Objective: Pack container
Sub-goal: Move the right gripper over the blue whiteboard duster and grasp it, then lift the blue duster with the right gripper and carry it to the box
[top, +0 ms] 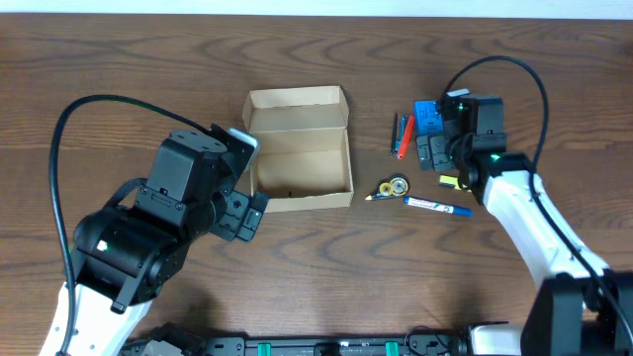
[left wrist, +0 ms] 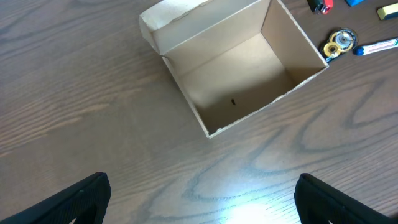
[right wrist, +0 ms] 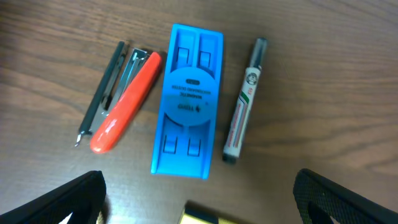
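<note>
The tan cardboard container (top: 300, 163) stands open and empty mid-table, flap lid folded back; it also shows in the left wrist view (left wrist: 236, 68). My left gripper (top: 240, 213) is open and empty, just left of the box's near corner. My right gripper (top: 442, 153) is open and empty, hovering over the supplies right of the box. Below it lie a blue plastic block (right wrist: 188, 99), a red marker (right wrist: 124, 102), a black pen (right wrist: 102, 90), a green-labelled marker (right wrist: 244, 102) and a yellow item (right wrist: 205, 216) between the fingers.
A yellow-and-grey tape roll (top: 395, 186) and a blue-capped white marker (top: 435, 206) lie right of the box. They also show in the left wrist view, the roll (left wrist: 339, 42) and the marker (left wrist: 376, 45). A light strip runs along the far table edge.
</note>
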You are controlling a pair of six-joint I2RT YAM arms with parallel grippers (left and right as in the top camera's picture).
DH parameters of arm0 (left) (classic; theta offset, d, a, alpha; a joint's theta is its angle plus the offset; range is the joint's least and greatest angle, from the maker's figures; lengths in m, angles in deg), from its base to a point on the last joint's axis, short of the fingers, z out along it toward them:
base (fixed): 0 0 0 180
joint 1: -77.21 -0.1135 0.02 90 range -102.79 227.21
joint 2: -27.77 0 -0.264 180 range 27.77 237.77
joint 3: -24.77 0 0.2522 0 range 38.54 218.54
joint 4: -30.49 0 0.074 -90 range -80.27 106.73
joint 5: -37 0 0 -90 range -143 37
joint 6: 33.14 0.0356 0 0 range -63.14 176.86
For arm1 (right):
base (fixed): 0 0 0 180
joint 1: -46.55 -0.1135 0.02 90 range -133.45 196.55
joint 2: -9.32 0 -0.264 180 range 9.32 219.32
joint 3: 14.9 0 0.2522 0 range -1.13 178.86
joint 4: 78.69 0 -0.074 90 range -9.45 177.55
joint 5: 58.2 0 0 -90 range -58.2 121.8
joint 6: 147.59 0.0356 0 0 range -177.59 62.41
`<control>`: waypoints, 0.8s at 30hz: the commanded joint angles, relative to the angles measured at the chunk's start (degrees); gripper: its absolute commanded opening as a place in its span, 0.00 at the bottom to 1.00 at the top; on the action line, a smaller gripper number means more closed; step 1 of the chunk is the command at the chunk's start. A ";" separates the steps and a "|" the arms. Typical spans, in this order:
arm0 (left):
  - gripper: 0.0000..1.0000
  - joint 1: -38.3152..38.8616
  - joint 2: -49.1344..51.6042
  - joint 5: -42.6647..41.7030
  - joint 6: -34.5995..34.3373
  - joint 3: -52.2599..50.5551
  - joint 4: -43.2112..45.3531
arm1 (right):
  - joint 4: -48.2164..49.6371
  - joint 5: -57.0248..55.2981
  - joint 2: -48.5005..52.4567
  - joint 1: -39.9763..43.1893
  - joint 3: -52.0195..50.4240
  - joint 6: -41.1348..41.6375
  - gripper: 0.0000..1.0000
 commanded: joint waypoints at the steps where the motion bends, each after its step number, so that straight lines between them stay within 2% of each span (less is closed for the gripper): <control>1: 0.95 -0.17 0.04 0.02 0.35 0.28 -0.22 | 2.40 0.31 3.34 0.92 0.90 -2.10 0.98; 17: 0.95 -0.17 0.04 0.02 0.37 0.28 -0.22 | 14.12 0.33 15.52 2.10 0.90 -2.54 0.91; 24: 0.95 -0.17 0.04 0.02 0.37 0.28 -0.22 | 18.64 0.35 18.88 2.05 0.90 -2.54 0.91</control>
